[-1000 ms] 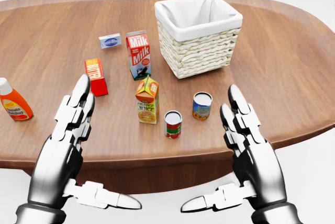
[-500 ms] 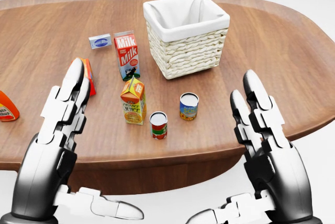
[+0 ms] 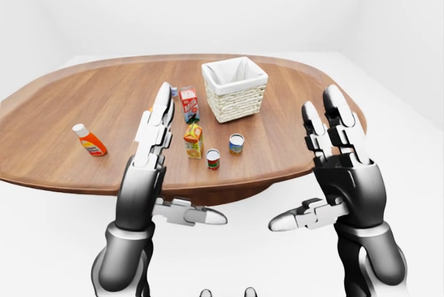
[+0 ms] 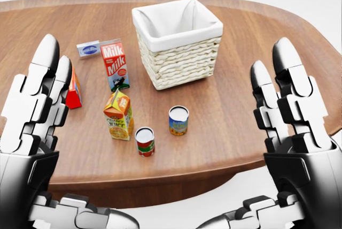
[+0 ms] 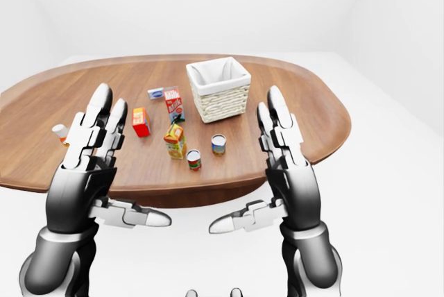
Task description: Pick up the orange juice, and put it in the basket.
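Observation:
The orange juice carton stands upright on the wooden table, below the milk carton in the head view. The white-lined wicker basket stands above and to the right of it, and nothing shows inside. My left hand is open and raised at the view's left, fingers up, on my side of the table edge, left of the juice. My right hand is open and raised at the right. Both are empty and touch nothing.
A red-labelled can and a blue-labelled can stand just right of the juice. A red box and a small blue-white box are to the left. An orange bottle lies far left.
The whole picture has shifted: the table's things slid left and slightly down, so the camera moved. Both open hands have risen and loom larger in the view.

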Robot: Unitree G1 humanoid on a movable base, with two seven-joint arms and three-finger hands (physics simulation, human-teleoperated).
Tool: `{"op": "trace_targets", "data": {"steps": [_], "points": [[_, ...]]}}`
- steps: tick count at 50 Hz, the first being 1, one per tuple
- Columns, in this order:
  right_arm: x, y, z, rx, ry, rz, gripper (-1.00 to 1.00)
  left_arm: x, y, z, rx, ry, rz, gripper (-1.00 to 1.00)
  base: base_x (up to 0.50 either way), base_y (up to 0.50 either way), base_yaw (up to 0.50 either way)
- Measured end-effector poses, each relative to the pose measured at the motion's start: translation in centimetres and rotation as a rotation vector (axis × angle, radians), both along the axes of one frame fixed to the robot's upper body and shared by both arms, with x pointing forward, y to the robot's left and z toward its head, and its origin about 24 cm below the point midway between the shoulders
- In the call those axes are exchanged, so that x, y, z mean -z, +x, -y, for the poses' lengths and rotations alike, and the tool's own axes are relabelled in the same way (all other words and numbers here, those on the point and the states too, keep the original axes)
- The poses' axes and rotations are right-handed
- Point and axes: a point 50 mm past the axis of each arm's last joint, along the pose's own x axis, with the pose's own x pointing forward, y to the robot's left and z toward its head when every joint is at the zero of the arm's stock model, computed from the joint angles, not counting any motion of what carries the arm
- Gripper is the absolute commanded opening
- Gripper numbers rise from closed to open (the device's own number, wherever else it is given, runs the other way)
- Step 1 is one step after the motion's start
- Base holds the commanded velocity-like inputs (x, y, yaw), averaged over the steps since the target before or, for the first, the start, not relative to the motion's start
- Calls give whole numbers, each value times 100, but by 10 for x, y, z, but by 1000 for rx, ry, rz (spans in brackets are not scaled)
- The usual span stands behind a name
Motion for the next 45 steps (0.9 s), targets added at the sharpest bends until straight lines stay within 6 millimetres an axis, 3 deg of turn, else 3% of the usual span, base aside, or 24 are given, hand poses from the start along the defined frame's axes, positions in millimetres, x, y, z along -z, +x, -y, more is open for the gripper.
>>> {"op": "trace_targets", "data": {"steps": [18, 45], "points": [[-4, -5, -2, -10, -13, 18, 100, -4, -3, 1, 5, 3, 19, 100, 37, -24, 0], [3, -4, -9, -28, -36, -16, 100, -10, -6, 0, 12, -7, 51, 100, 36, -1, 0]]}}
